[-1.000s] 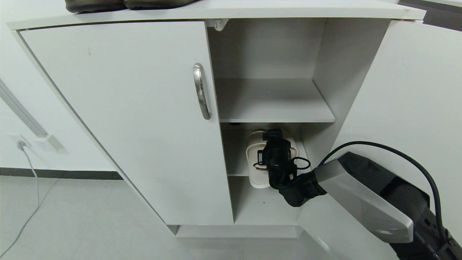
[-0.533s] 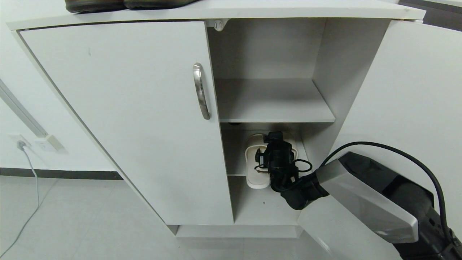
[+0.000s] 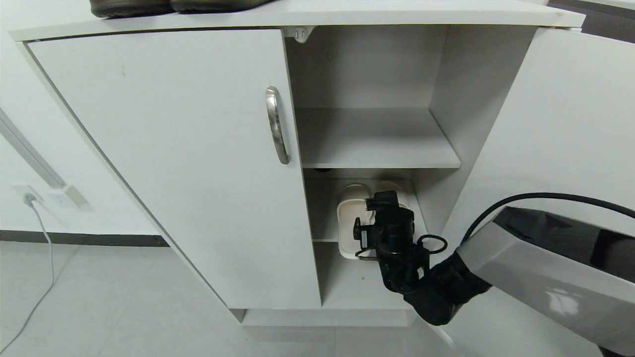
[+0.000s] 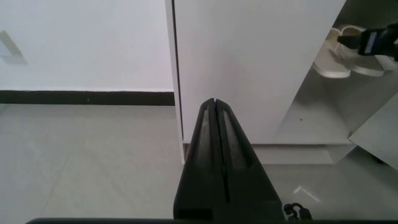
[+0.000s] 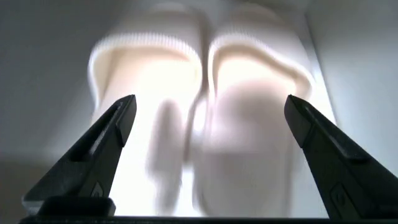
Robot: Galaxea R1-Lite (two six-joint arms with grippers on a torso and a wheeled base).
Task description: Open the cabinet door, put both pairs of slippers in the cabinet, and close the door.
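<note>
hard to see: white slippers [image 3: 349, 218] half covered by the right tool [image 3: 381, 204] in the head view, so just the left one plus a sliver of the other on show; blurry up close in the right wrist view [image 5: 199, 124], toes vs heels impossible to call
cut off: dark slippers [image 3: 168, 6] up on the cabinet top [image 3: 397, 14], chopped by the edge of the head view
pointing: white pair side by side, pressed together, long axis running front to back on the shelf; near end of the left one poking out past the front edge
where: middle shelf [image 3: 325, 225] of the cabinet, right-hand compartment, towards its right wall; also peeking into the left wrist view [image 4: 339, 59]
cabinet: right door [image 3: 560, 124] swung wide open, left door [image 3: 163, 163] shut, handle [image 3: 276, 124] upright along its edge
other levels: upper shelf [image 3: 372, 139] bare, same for the bottom board [image 3: 357, 287]
right tool: spread wide open [image 5: 210, 102], gripping nothing, sitting at the front edge of the middle shelf, aimed at the white pair
left tool [image 4: 215, 102]: fingers pressed flat together, holding nothing, hanging low over the floor [image 4: 93, 162] outside the left door
</note>
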